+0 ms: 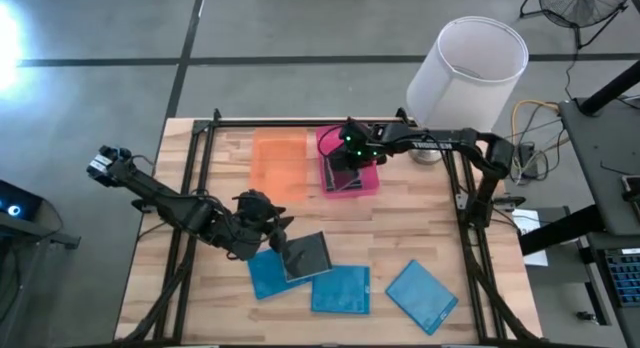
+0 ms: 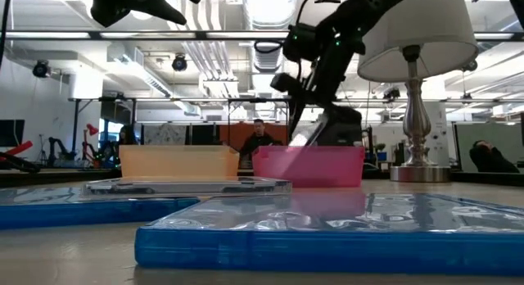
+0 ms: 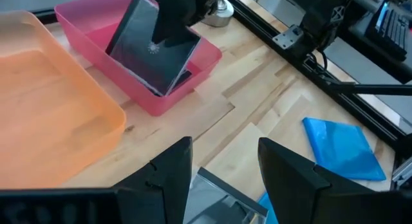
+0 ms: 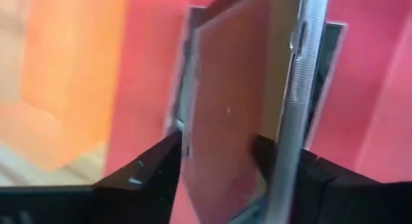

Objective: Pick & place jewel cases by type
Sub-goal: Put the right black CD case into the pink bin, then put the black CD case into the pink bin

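Releasing a dark jewel case tilted over the pink tray, the right gripper fingers open; another dark case lies inside. The orange tray sits alongside. The left gripper hovers, fingers spread, above a dark case overlapping blue cases on the surface.

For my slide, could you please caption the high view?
Right pincer releases a dark case into the pink tray.
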### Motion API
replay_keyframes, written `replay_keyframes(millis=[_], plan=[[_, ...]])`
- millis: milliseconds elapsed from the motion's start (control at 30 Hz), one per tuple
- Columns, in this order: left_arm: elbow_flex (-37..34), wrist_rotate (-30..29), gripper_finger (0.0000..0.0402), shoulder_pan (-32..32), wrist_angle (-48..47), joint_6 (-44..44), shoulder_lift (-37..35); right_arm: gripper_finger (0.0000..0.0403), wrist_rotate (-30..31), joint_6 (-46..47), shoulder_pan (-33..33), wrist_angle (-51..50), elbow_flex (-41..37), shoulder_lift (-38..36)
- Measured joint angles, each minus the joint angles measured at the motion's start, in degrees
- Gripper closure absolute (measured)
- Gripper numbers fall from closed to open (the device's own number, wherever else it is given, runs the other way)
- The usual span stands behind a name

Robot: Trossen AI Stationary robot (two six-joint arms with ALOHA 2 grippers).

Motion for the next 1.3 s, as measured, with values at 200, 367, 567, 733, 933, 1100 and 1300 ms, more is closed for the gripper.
replay_keyframes(millis=[200, 367, 567, 733, 933, 1100, 1300], plan=[[0.0, 0.0, 0.0241, 0.0, 0.0, 0.1, 0.0, 0.0154, 3.0, -3.0, 1.6, -9.6, 0.5, 0.8], [0.0, 0.1, 0.0241, 0.0, -0.1, -0.1, 0.0, 0.0136, 15.2, -9.9, 5.7, -15.4, 3.7, -4.6], [-0.8, 7.8, 0.0241, 0.0, -3.4, -1.2, 0.0, 0.0139, 0.8, -12.0, 11.1, -14.7, 3.0, -12.4], [-5.5, 19.0, 0.0241, -1.5, -3.6, -5.3, 1.3, 0.015, -6.8, -2.7, 19.5, -13.4, -5.3, -13.6], [-10.3, 24.1, 0.0241, -6.6, -0.6, -14.5, 6.2, 0.0149, -8.7, 13.0, 28.6, 13.6, -15.7, -10.9], [-10.0, 25.3, 0.0241, -8.9, 5.3, -17.1, 12.6, 0.0142, -7.7, 20.8, 30.8, 30.3, -18.1, -3.8], [-8.7, 25.8, 0.0241, -8.5, 6.8, -19.5, 19.8, 0.0129, -5.2, 19.4, 31.6, 29.3, -13.8, 4.7]])
